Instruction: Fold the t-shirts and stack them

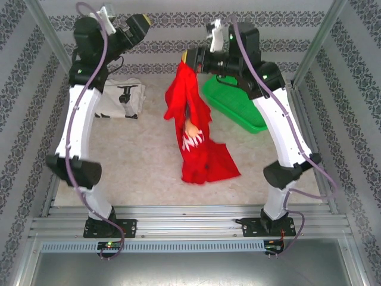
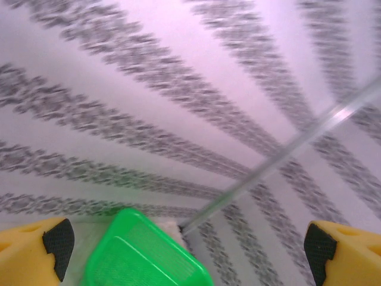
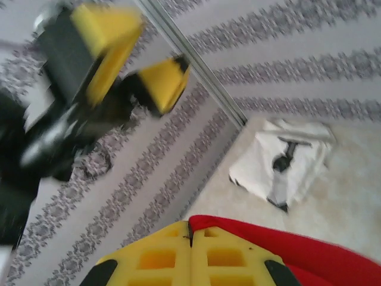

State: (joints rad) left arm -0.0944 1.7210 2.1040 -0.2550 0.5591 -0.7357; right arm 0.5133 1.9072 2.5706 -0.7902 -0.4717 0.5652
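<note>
Nearest the lens of the right wrist view, we see the right gripper (image 3: pixel 190 233) with its yellow fingers pressed together on a fold of the red t-shirt (image 3: pixel 315 253). Seen from above, the shirt hangs from that grip at the far middle of the table (image 1: pixel 137 167), its lower part resting crumpled on the surface and fanning toward the near right. Its long axis runs from the raised gripper down and toward the arm bases, held end far and high, free end near and low; which edge is pinched we cannot tell. The left gripper (image 2: pixel 187 243) is raised toward the back wall, jaws spread wide, nothing between them. We see the white t-shirt (image 1: pixel 119 98) lying as a compact bundle at the far left, well apart from the red one, with the green basket (image 1: pixel 238 110) at the far right. We judge the step in hand to be the lifting and opening-out of the red shirt before folding. Next, we judge, the free left gripper must take a second edge so the cloth can be stretched flat.
</note>
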